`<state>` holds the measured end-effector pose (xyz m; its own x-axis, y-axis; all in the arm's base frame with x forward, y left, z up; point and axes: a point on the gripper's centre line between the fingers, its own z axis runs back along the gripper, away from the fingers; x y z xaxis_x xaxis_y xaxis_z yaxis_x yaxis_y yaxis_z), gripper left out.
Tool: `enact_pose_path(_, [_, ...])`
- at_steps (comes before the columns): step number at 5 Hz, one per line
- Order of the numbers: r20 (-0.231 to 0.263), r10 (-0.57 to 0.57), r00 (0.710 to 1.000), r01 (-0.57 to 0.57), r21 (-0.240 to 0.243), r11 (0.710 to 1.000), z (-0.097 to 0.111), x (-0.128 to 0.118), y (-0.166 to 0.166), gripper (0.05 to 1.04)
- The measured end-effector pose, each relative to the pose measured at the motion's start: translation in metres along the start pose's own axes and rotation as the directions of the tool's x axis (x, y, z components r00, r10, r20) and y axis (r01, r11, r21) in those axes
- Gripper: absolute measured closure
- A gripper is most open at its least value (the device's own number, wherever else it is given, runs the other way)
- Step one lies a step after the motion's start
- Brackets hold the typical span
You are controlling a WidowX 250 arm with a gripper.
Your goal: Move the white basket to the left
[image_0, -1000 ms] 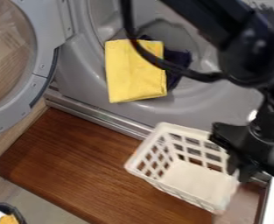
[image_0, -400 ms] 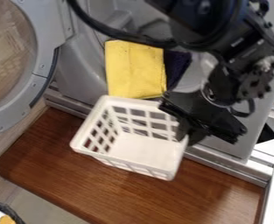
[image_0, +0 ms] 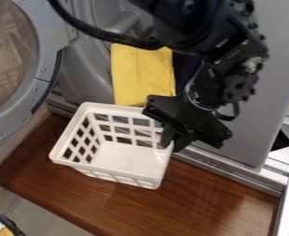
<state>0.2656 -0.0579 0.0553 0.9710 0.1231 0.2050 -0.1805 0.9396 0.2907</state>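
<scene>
Basket, from where I stand: the white basket [image_0: 125, 156] is over the wooden tabletop [image_0: 103, 207], left of the view's middle, open side up. Cannot tell if its base bears on the wood or hangs just above.

Hold: the gripper [image_0: 173, 139] is closed on the basket's right-hand wall, near the rim. Likely reason: a thin wall fits between two fingers, where the full body probably would not. From that side the arm [image_0: 214, 55] also stays behind the leading left end, out of its path. Cost of an end grip, I judge: the far end is unsupported and may sag or swing.

Edges: the back rim is near the metal rail [image_0: 233, 175] at the foot of the grey housing. Beyond the rail, a yellow cloth [image_0: 142, 73] lies with a dark cloth [image_0: 184, 69] beside it, both behind the basket. At the left stands the round door [image_0: 43, 69], its lower curve beyond the tabletop's left edge.

Room: wood shows in front of the basket and, in a narrower strip, to its left. Judgement: well along, perhaps near done. Any further left travel should be short and kept parallel to the rail, so the back corner does not catch; then set level and release.
</scene>
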Motion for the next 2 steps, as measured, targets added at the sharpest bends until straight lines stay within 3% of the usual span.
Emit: enact_pose_path(2, [-0.036,-0.063,0.997,0.060,-0.074,0.995,-0.037,0.004,0.006,0.988])
